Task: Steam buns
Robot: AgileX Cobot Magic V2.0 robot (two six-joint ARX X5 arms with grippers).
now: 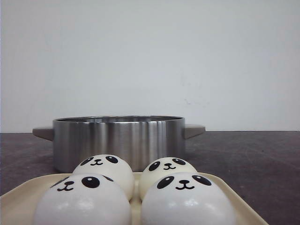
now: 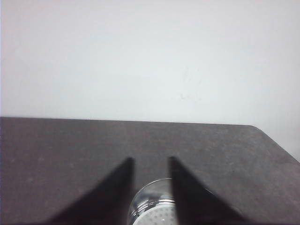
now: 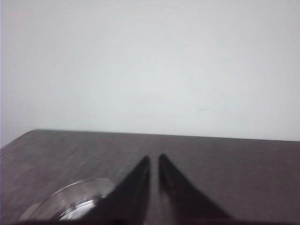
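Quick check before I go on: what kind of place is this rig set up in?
Probably a lab test bench staged as a kitchen: a bare dark table against a blank white wall, holding only a steel pot and a tray of panda buns.

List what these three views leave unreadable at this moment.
- Pot interior: front view, hidden by its wall.
- Near buns, tray: front view, cut off by the frame edge.
- Perforated metal piece: left wrist view, cut off.
- Steel pot: right wrist view, blurred, cut off.

The big pot [image 1: 118, 140] stands right behind the buns [image 1: 133, 192], but above the buns is open.
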